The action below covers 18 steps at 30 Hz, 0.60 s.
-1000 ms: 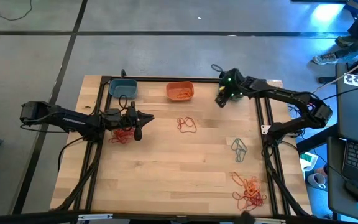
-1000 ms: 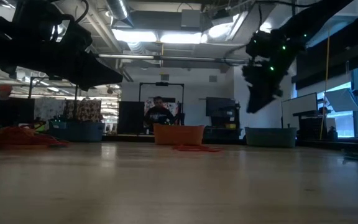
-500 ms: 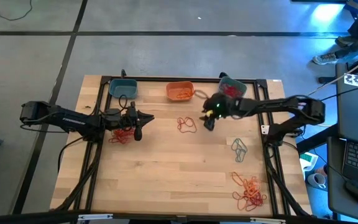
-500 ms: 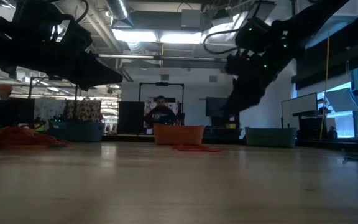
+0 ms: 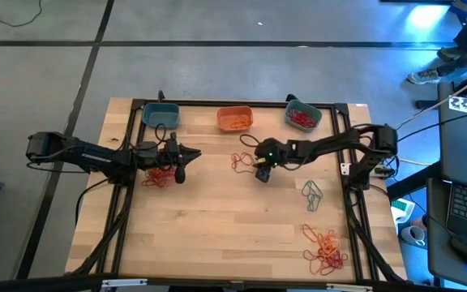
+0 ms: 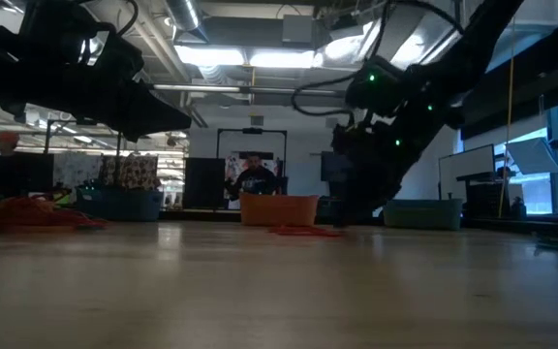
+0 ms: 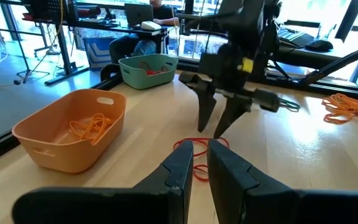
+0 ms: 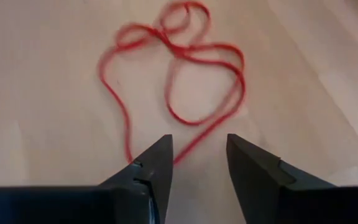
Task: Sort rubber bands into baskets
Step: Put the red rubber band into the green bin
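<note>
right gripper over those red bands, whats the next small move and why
Probably lower and close on the strand. The right gripper hangs open just above the red bands on the table, one strand lying between its fingers, nothing held yet.
</note>
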### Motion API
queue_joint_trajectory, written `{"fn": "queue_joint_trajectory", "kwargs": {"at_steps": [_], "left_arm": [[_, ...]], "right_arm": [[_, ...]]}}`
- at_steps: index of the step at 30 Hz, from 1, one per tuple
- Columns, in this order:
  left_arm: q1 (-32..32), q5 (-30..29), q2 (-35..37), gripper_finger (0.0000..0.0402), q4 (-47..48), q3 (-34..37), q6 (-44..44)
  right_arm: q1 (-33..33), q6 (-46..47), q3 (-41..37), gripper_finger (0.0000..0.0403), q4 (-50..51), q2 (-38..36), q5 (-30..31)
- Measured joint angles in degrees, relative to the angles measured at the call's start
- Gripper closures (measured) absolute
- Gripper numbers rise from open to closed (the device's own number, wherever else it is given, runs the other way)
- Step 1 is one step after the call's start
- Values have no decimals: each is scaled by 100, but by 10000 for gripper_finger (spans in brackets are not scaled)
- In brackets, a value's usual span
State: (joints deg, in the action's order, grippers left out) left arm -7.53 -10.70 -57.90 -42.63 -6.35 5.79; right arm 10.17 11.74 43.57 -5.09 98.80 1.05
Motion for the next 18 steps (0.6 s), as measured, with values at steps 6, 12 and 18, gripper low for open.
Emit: {"fn": "queue_joint_trajectory", "kwargs": {"at_steps": [6, 12, 18], "left_arm": [[0, 0, 0, 357, 0, 0, 13], [0, 0, 0, 357, 4, 0, 16], [0, 0, -1, 357, 4, 0, 18]], "right_arm": [[-9, -171, 15, 275, 27, 140, 179], [-14, -523, 15, 362, 45, 145, 459], [-17, -784, 15, 387, 93, 156, 1250]]}}
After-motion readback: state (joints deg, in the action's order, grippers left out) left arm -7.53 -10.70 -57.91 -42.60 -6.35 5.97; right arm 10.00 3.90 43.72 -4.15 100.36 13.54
